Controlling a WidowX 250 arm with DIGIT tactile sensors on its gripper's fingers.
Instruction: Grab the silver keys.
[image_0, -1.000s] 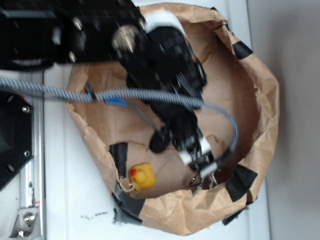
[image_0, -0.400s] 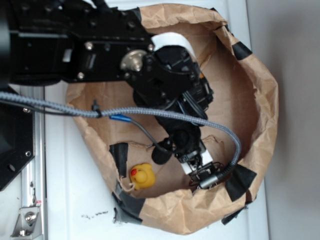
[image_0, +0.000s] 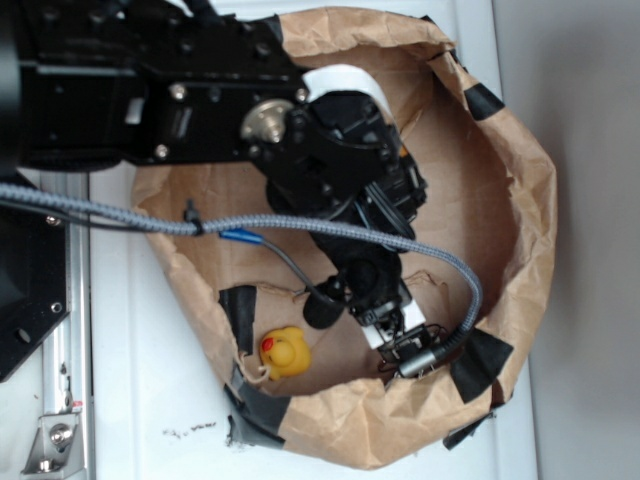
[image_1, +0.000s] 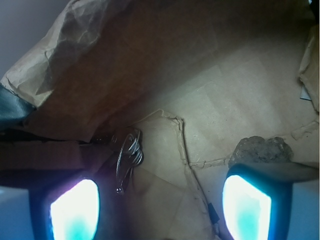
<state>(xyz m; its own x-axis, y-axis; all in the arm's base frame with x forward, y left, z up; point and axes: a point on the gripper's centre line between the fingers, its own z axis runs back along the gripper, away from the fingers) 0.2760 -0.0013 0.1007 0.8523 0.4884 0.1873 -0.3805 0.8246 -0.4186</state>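
Wrist view, left to right: the left finger (image_1: 75, 210) of the end effector (image_1: 160, 210) glows at the lower left; just above and inboard of it lie the silver keys (image_1: 127, 155), a thin wire loop with metal pieces, resting on the floor of the brown paper bag (image_1: 235, 100) close under its crumpled left wall. The bag floor between the fingers is bare paper with a torn seam. At right, the brown rock (image_1: 262, 150) sits directly above the right finger (image_1: 247, 207). The end effector is open, fingers wide apart, nothing between them. The keys are off-centre, close to the left finger, so closing now would likely pinch paper or only clip the loop. Judged next need: shift the end effector toward the keys until the loop sits mid-gap, descend to the bag floor, then close. Risk: the left finger snagging the bag wall. Exterior view: the yellow duck (image_0: 284, 352) lies clear of the end effector (image_0: 410, 345); the bag sits on the white counter (image_0: 130, 400).
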